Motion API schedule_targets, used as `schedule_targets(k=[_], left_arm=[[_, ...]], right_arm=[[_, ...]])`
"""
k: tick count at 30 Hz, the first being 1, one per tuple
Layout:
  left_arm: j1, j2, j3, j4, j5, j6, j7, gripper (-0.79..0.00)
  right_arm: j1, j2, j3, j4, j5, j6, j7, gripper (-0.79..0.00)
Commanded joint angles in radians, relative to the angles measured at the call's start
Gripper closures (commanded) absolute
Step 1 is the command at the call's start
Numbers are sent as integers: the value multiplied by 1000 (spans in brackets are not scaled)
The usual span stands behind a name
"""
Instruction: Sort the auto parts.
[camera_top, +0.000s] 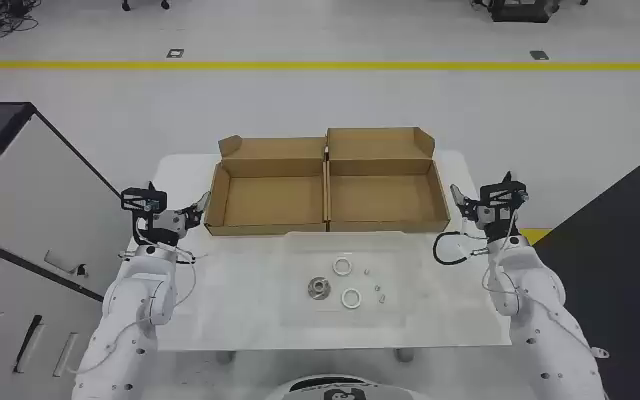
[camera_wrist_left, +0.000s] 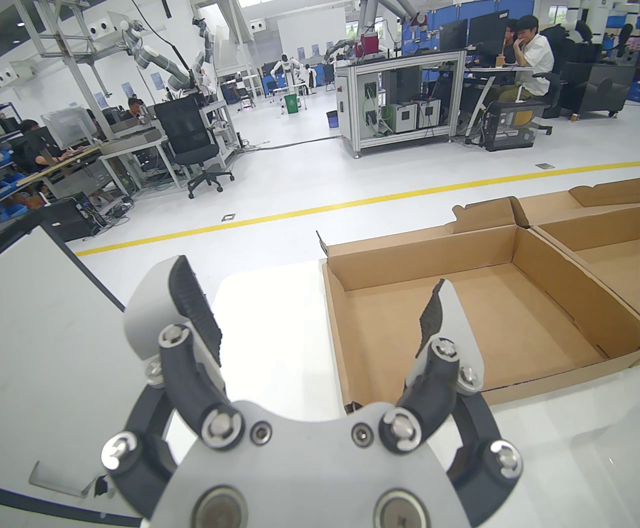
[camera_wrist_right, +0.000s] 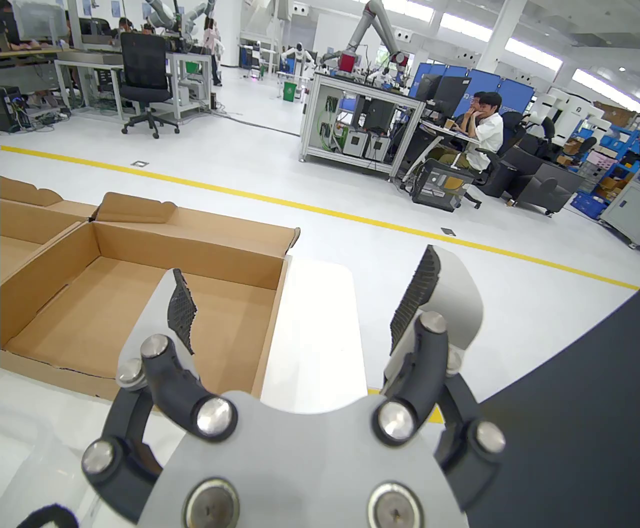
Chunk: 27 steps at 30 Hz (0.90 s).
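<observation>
The left gripper hangs off the counter's left side, just beside the outer wall of the left box; in its wrist view the left gripper has its fingers spread wide with nothing between them. The left box lies open with nothing in it. The auto parts lie loose in a clear tray on the counter in front of the 2 boxes, well apart from both arms: a metal hub, a far ring, a near ring and a few small bits just right of them. The hub looks like the heaviest piece, stiff and probably smooth, so a grip across its flange or on its raised centre seems safest. The 2 white rings look light, thin and rigid and lie flat, so the fingers would likely need to pinch across the outer edge low to the counter, or they may slip. The bits are too small to identify and would probably skitter if nudged. The right box is also bare inside. The right gripper hangs beside its outer wall, and the right gripper shows fingers wide apart, holding nothing.
</observation>
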Motion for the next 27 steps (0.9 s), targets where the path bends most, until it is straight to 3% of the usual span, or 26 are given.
schedule_targets(k=[1, 6, 14, 22, 27], left_arm=[[0, 0, 0, 0, 0, 0, 0, -785], [0, 0, 0, 0, 0, 0, 0, -785], [0, 0, 0, 0, 0, 0, 0, -785], [0, 0, 0, 0, 0, 0, 0, -785], [0, 0, 0, 0, 0, 0, 0, -785]], right_arm=[[-1, 1, 7, -21, -2, -30, -4, -785], [-12, 8, 41, -103, 22, -148, 34, -785], [9, 34, 126, -226, 69, -470, 226, -785], [116, 64, 147, -234, 121, -786, 433, -785], [204, 77, 102, -210, 150, -889, 524, -785]])
